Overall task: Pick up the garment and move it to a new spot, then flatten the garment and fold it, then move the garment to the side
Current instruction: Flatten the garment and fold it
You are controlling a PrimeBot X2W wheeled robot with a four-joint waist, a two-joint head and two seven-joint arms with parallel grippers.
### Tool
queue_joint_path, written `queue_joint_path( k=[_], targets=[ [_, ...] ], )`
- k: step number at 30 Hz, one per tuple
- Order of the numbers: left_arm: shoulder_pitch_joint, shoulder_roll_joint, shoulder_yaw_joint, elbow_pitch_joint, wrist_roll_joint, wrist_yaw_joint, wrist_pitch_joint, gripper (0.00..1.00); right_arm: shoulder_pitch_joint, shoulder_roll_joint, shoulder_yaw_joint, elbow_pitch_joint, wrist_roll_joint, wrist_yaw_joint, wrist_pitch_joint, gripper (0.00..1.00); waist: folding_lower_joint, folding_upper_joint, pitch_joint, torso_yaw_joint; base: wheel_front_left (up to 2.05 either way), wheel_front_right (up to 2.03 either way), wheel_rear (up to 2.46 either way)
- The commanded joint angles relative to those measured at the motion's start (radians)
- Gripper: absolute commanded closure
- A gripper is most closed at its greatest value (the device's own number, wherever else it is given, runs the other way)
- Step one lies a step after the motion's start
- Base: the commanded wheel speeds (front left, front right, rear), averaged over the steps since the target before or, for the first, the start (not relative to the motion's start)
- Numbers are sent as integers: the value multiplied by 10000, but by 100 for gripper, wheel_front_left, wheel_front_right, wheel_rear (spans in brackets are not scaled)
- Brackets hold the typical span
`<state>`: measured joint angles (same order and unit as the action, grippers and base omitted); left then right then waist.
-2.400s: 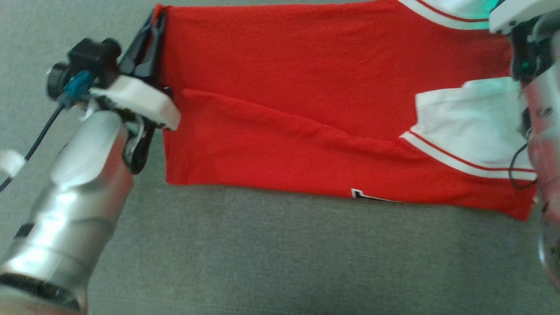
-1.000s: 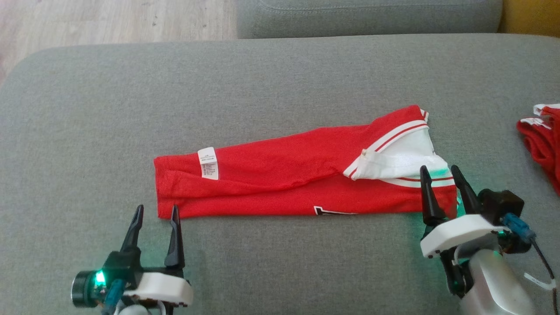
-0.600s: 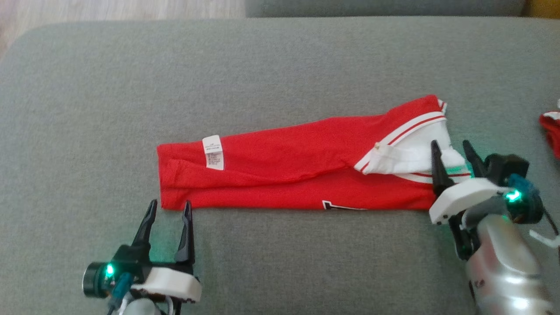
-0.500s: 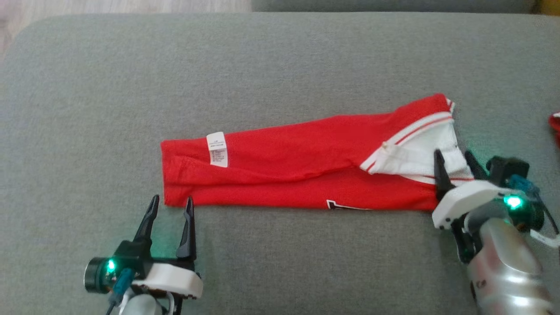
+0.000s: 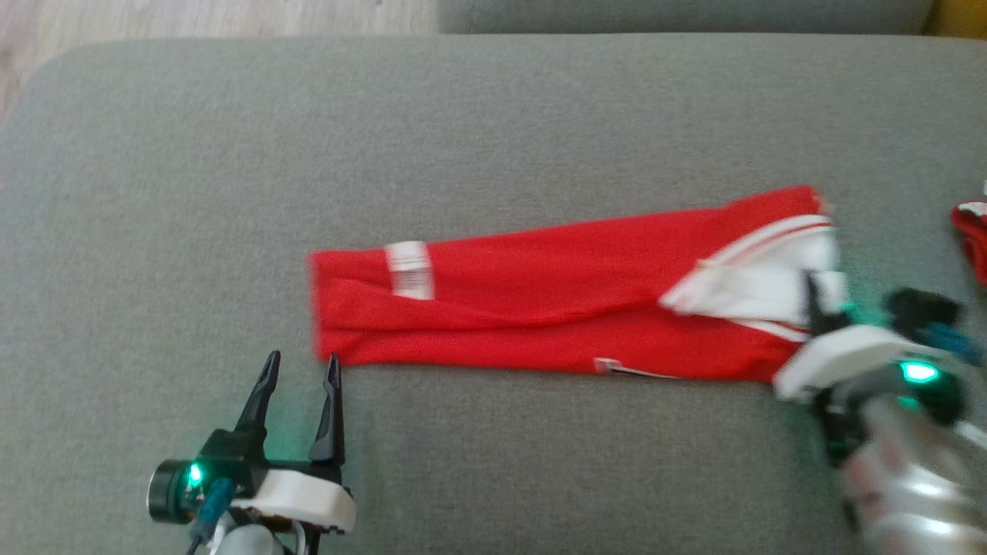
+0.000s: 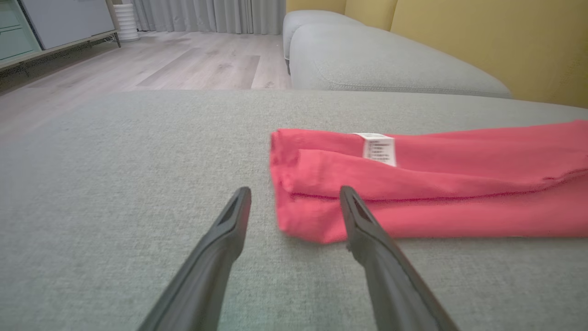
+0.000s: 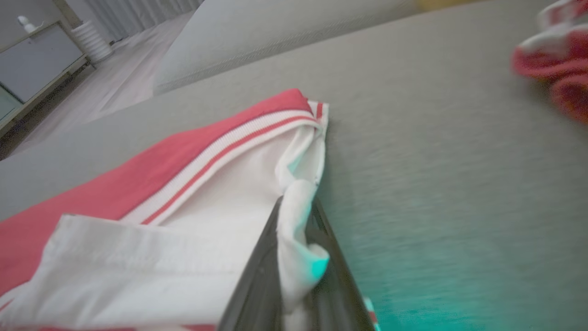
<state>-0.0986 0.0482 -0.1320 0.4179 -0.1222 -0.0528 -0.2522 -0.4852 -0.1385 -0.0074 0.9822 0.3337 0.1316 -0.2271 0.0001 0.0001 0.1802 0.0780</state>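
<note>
Garment [image 5: 540, 308] on sofa cushion [image 5: 493, 116].
Right gripper [image 5: 817, 297], earlier spread, now pinches its sleeve [image 7: 183, 220]; left gripper [image 5: 301, 366] low, wide, empty.

Garment [image 5: 540, 308] label [image 6: 379, 148] print too small; nothing legible.

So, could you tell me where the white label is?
Head view: the label lies on the garment near its left end, beyond the left gripper.
</note>
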Motion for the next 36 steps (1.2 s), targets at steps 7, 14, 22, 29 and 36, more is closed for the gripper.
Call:
queue_joint_path(
  k=[7,14,22,29,36],
  targets=[
    [19,22,49,-140,-135,12,-95,0,-44,-670,-235,-1499,14,-9,-337,100,-1,-1,-349,-240,0,0,0],
    [125,21,-312,-30,-295,20,-95,0,561,211,2266,-4202,660,-9,-344,100,-1,-1,-427,29,0,0,0],
    [-34,21,-854,145,-432,14,-95,0,341,730,4987,-4703,2049,-9,-195,100,-1,-1,-319,1277,0,0,0],
    [72,21,-1056,207,-571,113,-95,0,-266,857,5892,-3736,2412,-9,-189,93,-1,-1,-249,2377,0,0,0],
    [110,20,-811,141,-632,241,-95,0,-565,879,6638,-4079,3360,-9,-318,0,-1,-1,-297,2273,0,0,0]
  ],
)
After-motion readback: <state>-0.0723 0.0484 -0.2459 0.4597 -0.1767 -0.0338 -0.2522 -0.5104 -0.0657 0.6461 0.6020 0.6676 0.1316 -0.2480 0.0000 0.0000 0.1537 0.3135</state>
